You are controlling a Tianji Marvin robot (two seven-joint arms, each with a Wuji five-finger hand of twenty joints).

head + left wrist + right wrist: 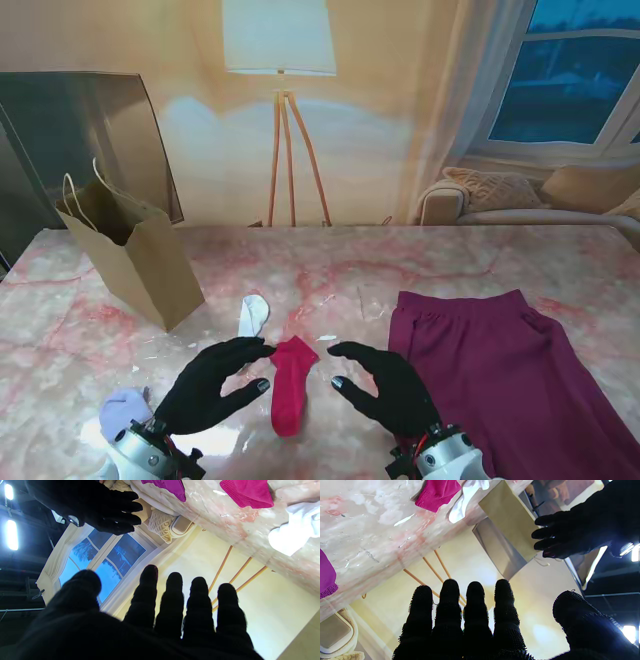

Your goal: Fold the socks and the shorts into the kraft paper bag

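A red sock [291, 385] lies flat on the pink marble table [330, 270], close to me, between my two hands. My left hand [213, 385] hovers to its left, open, fingers spread, holding nothing. My right hand [386, 385] hovers to the sock's right, also open and empty. A white sock [252, 314] lies just beyond the red one. Purple shorts [500, 375] are spread out on the right. The kraft paper bag [132, 255] stands upright at the far left, mouth open. The red sock [247, 493] and white sock [295, 535] also show in the left wrist view.
A small lavender sock [125, 410] lies near the table's front edge, left of my left hand. A dark panel [90, 140] leans behind the bag. The red and white socks lie between the bag and the shorts.
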